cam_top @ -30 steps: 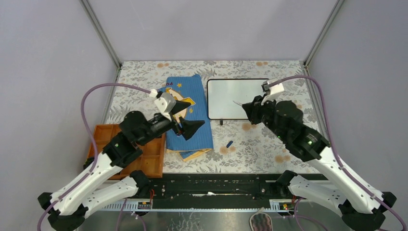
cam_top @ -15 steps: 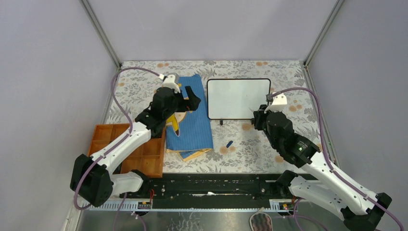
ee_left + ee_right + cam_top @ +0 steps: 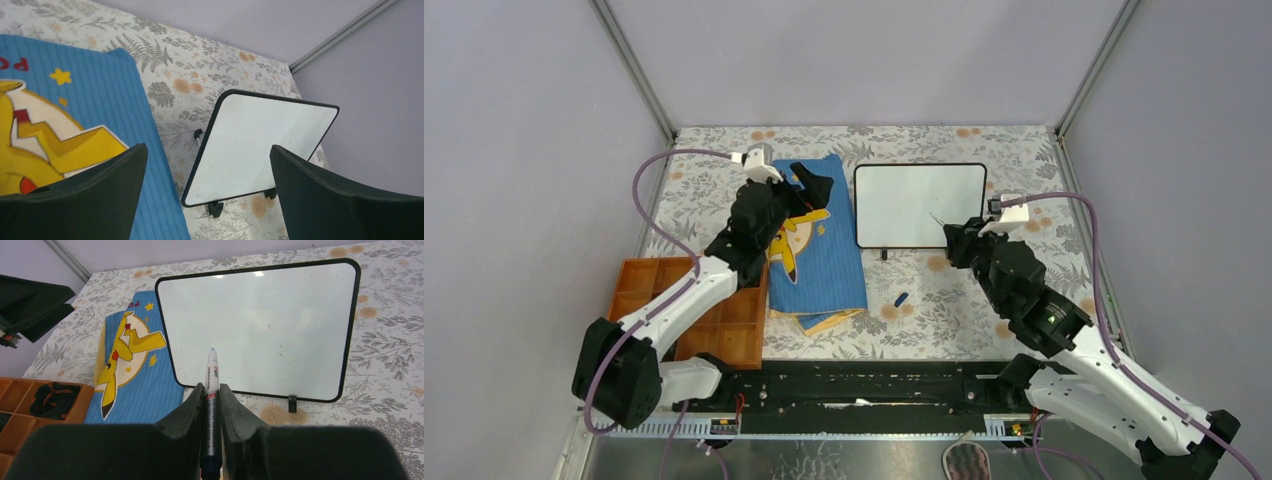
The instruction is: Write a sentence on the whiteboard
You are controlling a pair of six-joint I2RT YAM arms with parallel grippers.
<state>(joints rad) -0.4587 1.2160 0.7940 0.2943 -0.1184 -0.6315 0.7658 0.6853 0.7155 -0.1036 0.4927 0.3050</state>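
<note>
The whiteboard [image 3: 919,205] stands tilted at the back centre of the table, black-framed with small black feet. Its surface [image 3: 260,325] is bare white with faint specks, and no sentence shows on it. My right gripper [image 3: 956,240] hovers at the board's near right edge, shut on a white-and-black marker [image 3: 212,375]. The marker's tip points at the board's lower middle. My left gripper [image 3: 812,195] hangs open over the far end of the blue cartoon cloth [image 3: 819,250], just left of the board [image 3: 255,145]. Nothing is between its fingers [image 3: 100,185].
A small blue marker cap [image 3: 902,298] lies on the floral tablecloth in front of the board. An orange compartment tray [image 3: 724,320] sits at the near left, beside the cloth. Grey walls close in the left, back and right sides.
The left arm swung from the cloth's middle toward its far end. The right arm sank a little but stayed at the board's near right edge, marker still gripped.
</note>
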